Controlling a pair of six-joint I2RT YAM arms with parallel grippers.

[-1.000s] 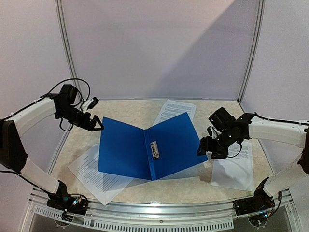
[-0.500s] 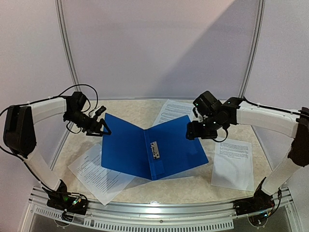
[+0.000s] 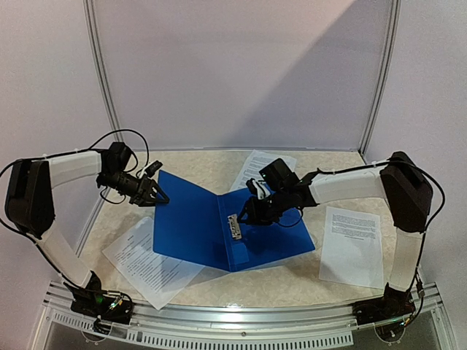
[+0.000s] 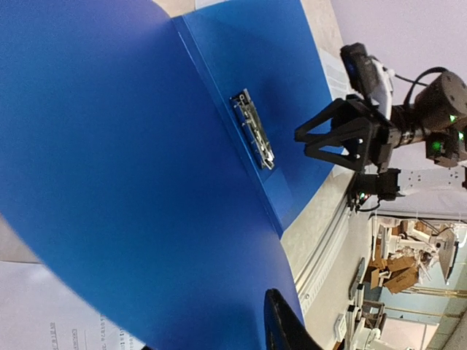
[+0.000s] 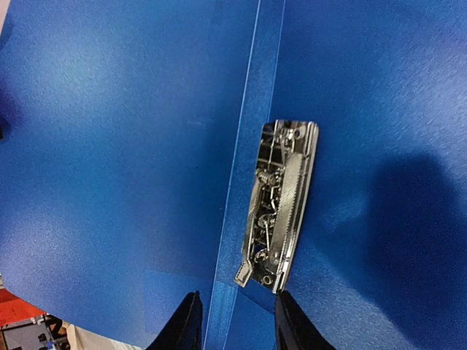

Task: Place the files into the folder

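Top external | folder (image 3: pixel 186 226): lying open, spine under right gripper (image 3: pixel 248 211), left cover's far corner at left gripper (image 3: pixel 159 195) | right gripper: narrowly apart, empty, metal clip (image 5: pixel 281 200) just ahead of fingertips | left gripper: grip cannot be told | files (image 3: pixel 354 244): three sheets, clear of both grippers.

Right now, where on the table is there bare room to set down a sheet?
Bare tabletop shows at the back left, between the folder and the wall, and along the front between the left sheet and right sheet. The middle is crowded: the left hand and right hand are at the folder.
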